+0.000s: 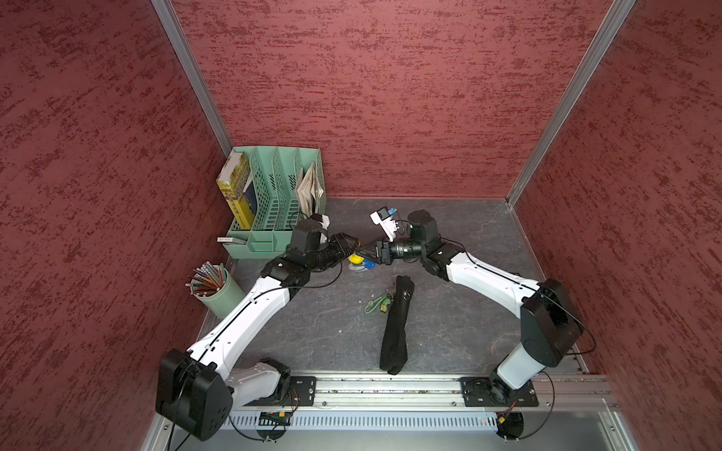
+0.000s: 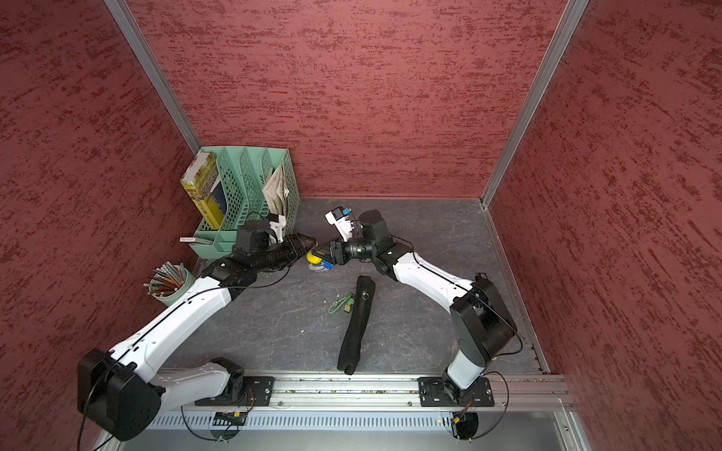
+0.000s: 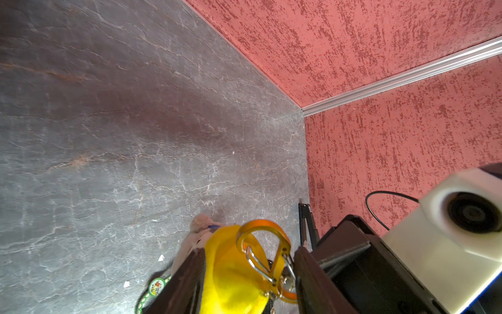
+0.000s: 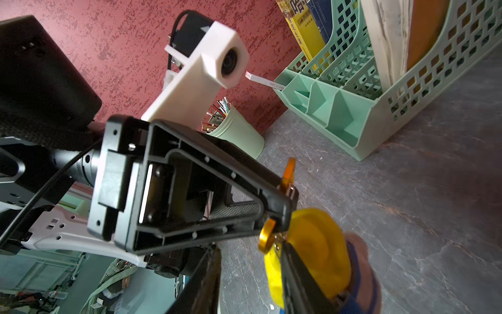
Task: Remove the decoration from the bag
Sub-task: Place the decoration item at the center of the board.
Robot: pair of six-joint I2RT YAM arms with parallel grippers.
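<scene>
Bright, even light; soft shadows on the table (image 1: 320, 332); walls (image 1: 390, 97) bow toward frame edges; wrist views blur the nearest parts.

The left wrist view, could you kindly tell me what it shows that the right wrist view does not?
Only the left wrist view shows the orange carabiner face on as a whole loop, with its silver wire gate, the right arm's wrist camera and a small round green-rimmed charm. Only the right wrist view shows the green file organizer, the pencil cup and the left arm's wrist camera. Both show the yellow plush decoration, the carabiner and the dark stone table.
</scene>
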